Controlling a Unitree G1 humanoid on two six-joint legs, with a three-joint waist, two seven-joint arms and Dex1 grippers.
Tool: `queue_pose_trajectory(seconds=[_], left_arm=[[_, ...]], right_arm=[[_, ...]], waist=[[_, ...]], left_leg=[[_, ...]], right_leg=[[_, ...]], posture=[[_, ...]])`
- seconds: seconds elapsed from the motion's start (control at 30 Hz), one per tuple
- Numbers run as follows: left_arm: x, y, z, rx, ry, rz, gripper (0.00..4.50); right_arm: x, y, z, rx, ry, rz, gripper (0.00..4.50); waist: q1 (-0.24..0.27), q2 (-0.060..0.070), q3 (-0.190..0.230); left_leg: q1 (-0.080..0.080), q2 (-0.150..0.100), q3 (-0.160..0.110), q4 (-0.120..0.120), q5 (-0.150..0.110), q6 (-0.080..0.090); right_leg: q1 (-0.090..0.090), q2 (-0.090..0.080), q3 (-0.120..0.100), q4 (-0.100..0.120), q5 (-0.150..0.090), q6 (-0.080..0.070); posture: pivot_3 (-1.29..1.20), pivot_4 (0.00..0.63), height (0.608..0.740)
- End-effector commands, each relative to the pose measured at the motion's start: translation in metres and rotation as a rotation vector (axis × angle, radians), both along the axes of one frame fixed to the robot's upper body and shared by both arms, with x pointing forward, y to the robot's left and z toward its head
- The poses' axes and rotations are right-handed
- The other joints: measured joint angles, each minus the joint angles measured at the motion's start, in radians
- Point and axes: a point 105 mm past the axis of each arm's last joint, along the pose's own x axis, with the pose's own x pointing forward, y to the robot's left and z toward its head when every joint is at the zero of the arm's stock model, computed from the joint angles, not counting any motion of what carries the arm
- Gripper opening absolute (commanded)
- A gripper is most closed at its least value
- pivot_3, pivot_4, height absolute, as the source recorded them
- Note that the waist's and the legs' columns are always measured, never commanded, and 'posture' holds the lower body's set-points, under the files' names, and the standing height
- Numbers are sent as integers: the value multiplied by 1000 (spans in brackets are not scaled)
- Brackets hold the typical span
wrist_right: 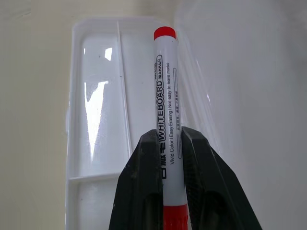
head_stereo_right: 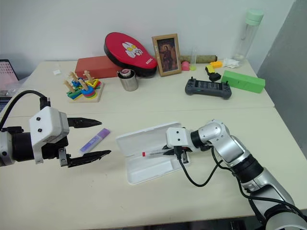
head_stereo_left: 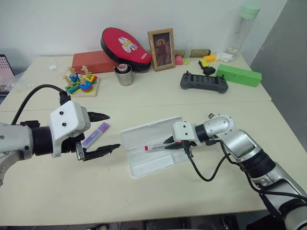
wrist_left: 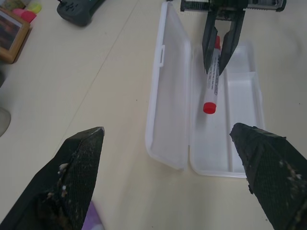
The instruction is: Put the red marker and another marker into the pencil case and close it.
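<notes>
Your right gripper (head_stereo_left: 169, 142) reaches in from the right with the forearm bent across, fingers (wrist_right: 144, 191) pinched onto the red marker (wrist_right: 166, 96), apparently angled slightly downward. Your left gripper (head_stereo_left: 104, 132) hovers at the left, fingers spread wide, empty, pointing rightward.

In the right wrist view the red marker (wrist_right: 167, 115) is cut off by the picture's edge at its capped end, and the barrel's sides are covered by the right gripper (wrist_right: 171, 143) fingers closed on it. The pencil case (wrist_right: 96, 120) is cropped there too. In the left wrist view only a lilac corner of the purple highlighter (wrist_left: 92, 219) is seen, behind a finger of the wide-spread left gripper (wrist_left: 168, 143). In the left eye view a dark object (head_stereo_left: 4, 67) at the table's edge is cut off and cannot be identified
</notes>
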Motion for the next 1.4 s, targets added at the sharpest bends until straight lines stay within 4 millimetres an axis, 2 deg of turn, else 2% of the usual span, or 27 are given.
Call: queue_pose_trajectory(seconds=[0.03,0.17,0.27,0.4,0.5,0.57,0.7,0.83,0.87,0.93,1.0,1.07,1.23,1.4], left_arm=[[1,1,7,17,-46,6,4500],[1,1,6,13,-45,5,4500],[1,2,6,5,-43,12,4500],[3,6,9,-72,-31,42,4500],[15,33,18,-274,-20,177,4500],[21,50,17,-303,-23,248,4500],[26,78,1,-245,-2,362,4500],[31,94,-14,-202,5,432,4500],[33,99,-23,-198,18,460,4500],[43,121,-45,-164,49,593,4500],[48,133,-60,-115,65,640,4500],[53,131,-66,-141,91,627,4500],[76,125,-74,-186,99,625,4500],[86,116,-79,-231,120,594,4500]], right_arm=[[4,8,10,12,-55,20,1138],[5,10,18,35,-60,13,2047],[0,10,34,89,-39,25,2853],[-13,7,62,155,17,38,2853],[-23,5,83,246,134,29,2853],[-29,2,89,257,179,31,2853],[-32,-1,100,251,175,23,2853],[-28,-1,105,242,151,-15,2853],[-28,0,106,227,130,-17,2853],[-29,3,109,236,83,-3,2853],[-31,3,107,234,103,3,2853],[-29,3,102,219,96,-9,2853],[-27,4,105,226,85,-11,2853],[-26,4,106,226,83,-13,2853]], waist=[[0,0,0],[0,0,0],[0,0,0],[1,0,0],[1,0,0],[0,0,0],[-2,0,0],[-1,0,0],[-1,0,0],[-1,0,0],[-1,0,0],[-1,-1,0],[5,-1,0],[1,-1,-1]], left_leg=[[0,0,0,0,0,0],[0,0,0,0,0,0],[0,0,0,0,0,0],[0,0,0,0,0,0],[0,0,0,0,0,0],[0,0,-1,0,0,0],[0,0,-2,0,0,0],[0,0,-2,-1,0,0],[0,0,-2,-1,0,0],[0,0,-2,-1,0,0],[0,0,-2,-1,0,0],[0,0,-2,-1,0,0],[-2,0,-3,0,0,0],[-2,0,-2,0,0,0]], right_leg=[[0,0,0,0,0,0],[0,0,0,0,0,0],[0,0,0,0,0,0],[0,0,0,0,0,0],[0,0,0,1,0,0],[0,0,-1,1,0,0],[0,0,-1,1,0,0],[-1,0,-2,1,0,0],[-1,0,-2,1,0,0],[-1,0,-1,1,0,0],[-1,0,-2,2,0,0],[-1,0,-2,1,0,0],[-1,0,-3,1,0,0],[-1,0,-3,1,0,0]], posture=[[0,150,740],[0,150,740],[0,150,740],[0,150,740],[0,150,740],[0,150,740],[0,150,740],[0,150,740],[0,150,740],[0,150,740],[0,150,740],[0,150,740],[0,150,740],[0,150,740]])
